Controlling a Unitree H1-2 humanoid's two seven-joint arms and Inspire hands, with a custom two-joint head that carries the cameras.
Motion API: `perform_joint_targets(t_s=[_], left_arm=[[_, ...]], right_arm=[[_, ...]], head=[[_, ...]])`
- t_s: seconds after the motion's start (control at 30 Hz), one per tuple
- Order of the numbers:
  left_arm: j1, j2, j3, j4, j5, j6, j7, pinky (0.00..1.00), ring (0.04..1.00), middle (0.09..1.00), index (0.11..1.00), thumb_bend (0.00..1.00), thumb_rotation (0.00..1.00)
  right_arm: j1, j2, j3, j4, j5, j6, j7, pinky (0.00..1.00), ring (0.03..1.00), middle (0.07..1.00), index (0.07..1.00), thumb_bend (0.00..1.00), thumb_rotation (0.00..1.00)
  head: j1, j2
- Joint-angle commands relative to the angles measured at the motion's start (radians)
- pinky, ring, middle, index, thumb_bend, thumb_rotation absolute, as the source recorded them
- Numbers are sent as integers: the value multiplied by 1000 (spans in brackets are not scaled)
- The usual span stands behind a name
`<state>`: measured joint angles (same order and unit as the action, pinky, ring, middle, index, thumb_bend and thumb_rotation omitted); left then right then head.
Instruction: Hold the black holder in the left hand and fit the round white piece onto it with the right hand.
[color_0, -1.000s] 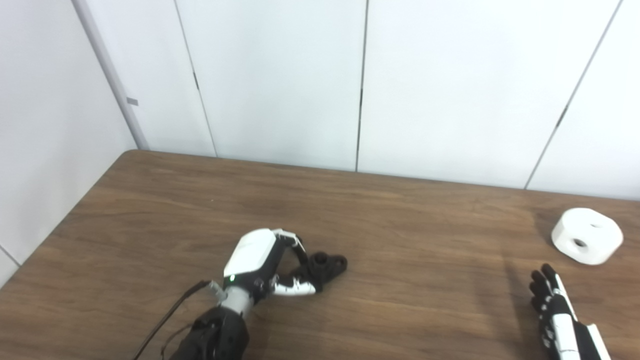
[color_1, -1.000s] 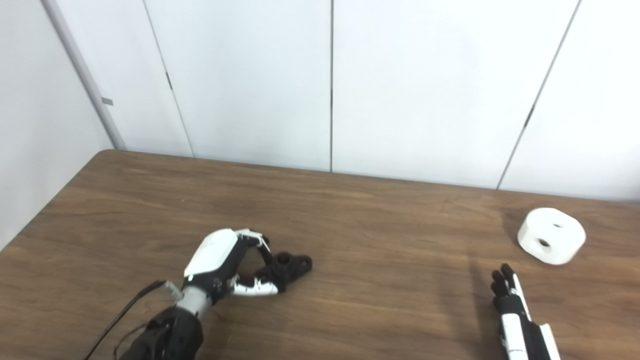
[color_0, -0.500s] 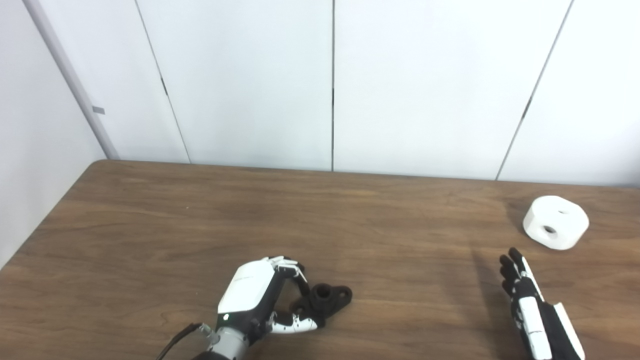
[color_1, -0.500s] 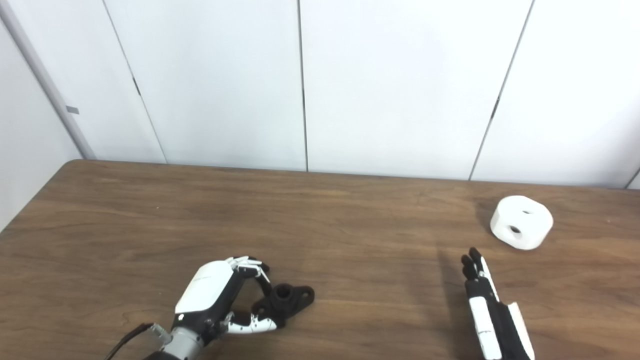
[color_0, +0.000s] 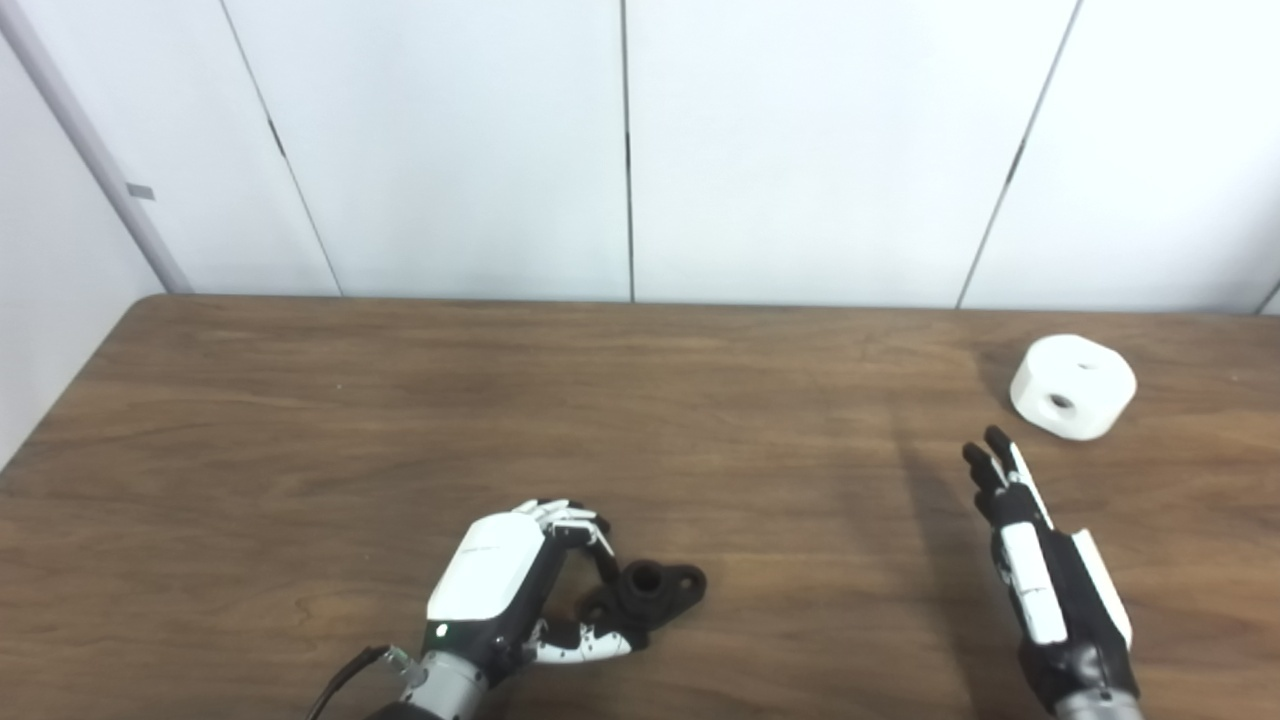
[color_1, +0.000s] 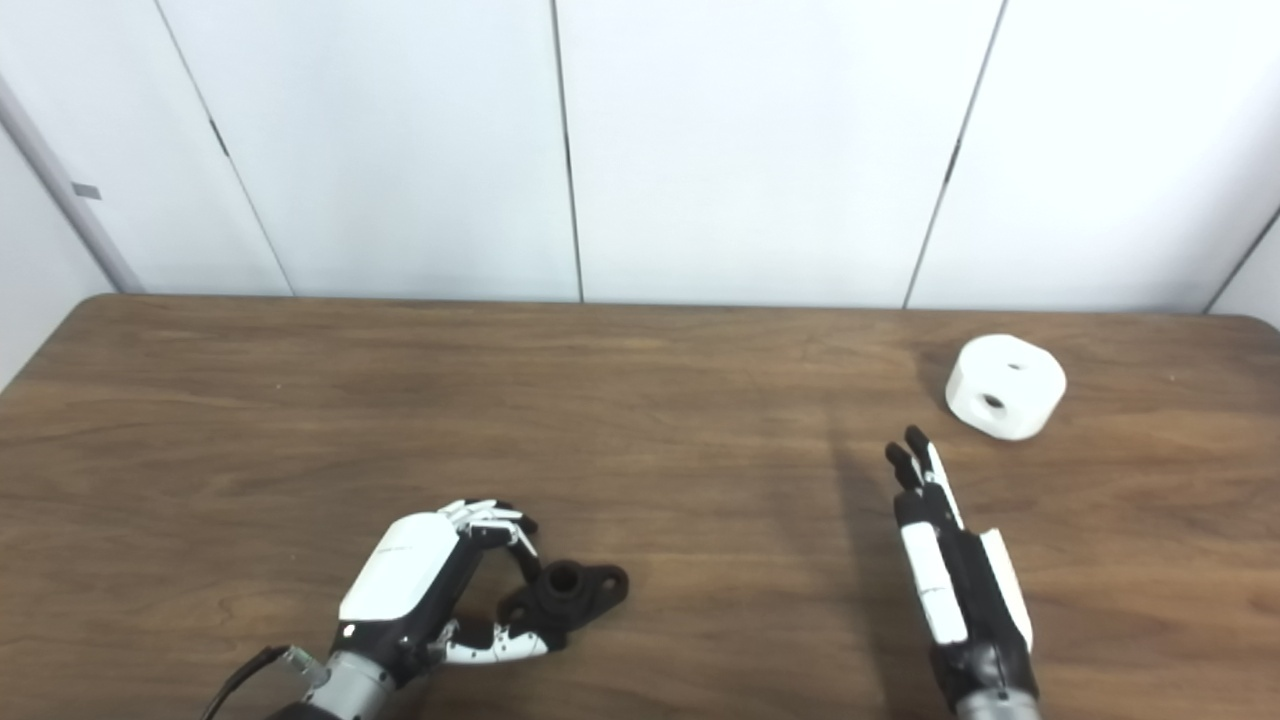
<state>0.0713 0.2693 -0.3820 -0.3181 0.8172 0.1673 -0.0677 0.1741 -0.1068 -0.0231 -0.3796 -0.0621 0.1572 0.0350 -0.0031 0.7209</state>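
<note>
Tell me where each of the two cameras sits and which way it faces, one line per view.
Left eye view: on the head, looking down and forward at the wooden table and white wall panels; the left robot hand touches the black holder, and the right robot hand is flat and open.
Right eye view: beside it, slightly to the right, facing the same way; both hands and forearms show.
Shared: the same scene, including the round white piece far right, slightly offset.

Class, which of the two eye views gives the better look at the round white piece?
The right eye view: the round white piece sits clear of the frame edge. The left eye view shows it whole too, nearer the right edge.
</note>
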Motion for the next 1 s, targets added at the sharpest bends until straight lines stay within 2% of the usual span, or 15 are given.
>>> perform_joint_targets(t_s=[0.0, 0.33, 0.6, 0.87, 0.97], left_arm=[[11, -7, -23, 2, 6, -48, -3, 910, 851, 771, 486, 520, 46], [25, -21, -52, 32, 47, -132, 40, 889, 845, 773, 486, 520, 48], [29, -30, -54, 54, 67, -158, 59, 891, 850, 776, 487, 520, 47], [27, -28, -39, 81, 65, -175, 71, 884, 840, 770, 487, 520, 47], [28, -24, -32, 85, 64, -177, 66, 890, 843, 771, 487, 520, 47]], right_arm=[[28, 14, -1, -47, 9, -8, -6, 1000, 988, 961, 1000, 570, 1000], [17, 7, -3, -63, 17, 16, -2, 1000, 998, 965, 1000, 556, 993], [6, 2, -5, -71, -3, 28, -7, 1000, 991, 959, 993, 546, 981], [-23, -3, -22, -73, -11, 37, -13, 1000, 979, 965, 998, 595, 891], [-38, -16, -39, -80, -16, 56, -14, 1000, 982, 976, 1000, 576, 852]], head=[[0, 0], [-13, 18], [-35, 20], [-87, 18], [-103, 13]])
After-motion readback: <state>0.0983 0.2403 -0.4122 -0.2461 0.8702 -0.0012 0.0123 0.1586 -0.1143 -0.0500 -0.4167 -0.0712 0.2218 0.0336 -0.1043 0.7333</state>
